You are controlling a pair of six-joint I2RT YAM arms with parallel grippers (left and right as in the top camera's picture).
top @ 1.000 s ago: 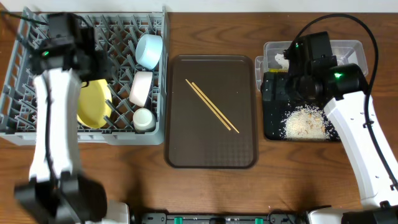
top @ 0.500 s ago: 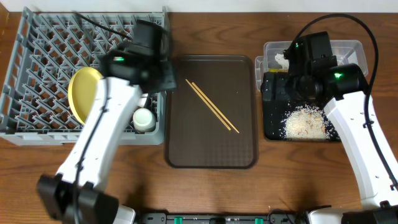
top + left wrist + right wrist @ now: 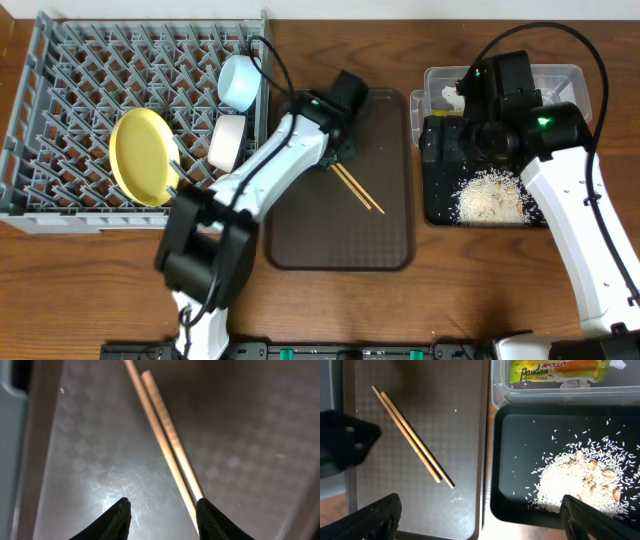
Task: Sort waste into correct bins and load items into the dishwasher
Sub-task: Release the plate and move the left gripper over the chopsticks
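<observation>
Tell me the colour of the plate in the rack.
The plate is yellow, clearest in the overhead view.

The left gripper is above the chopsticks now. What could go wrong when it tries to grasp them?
The chopsticks lie flat on the brown tray and run close to one fingertip of the open left gripper, not centred. Closing may push them aside or catch only one. Thin sticks might slip out.

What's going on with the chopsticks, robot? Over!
Left fingers open over the chopsticks, not gripping. Chopsticks lying on brown tray. Right fingers open above rice in black tray. Nothing blocking.
</observation>
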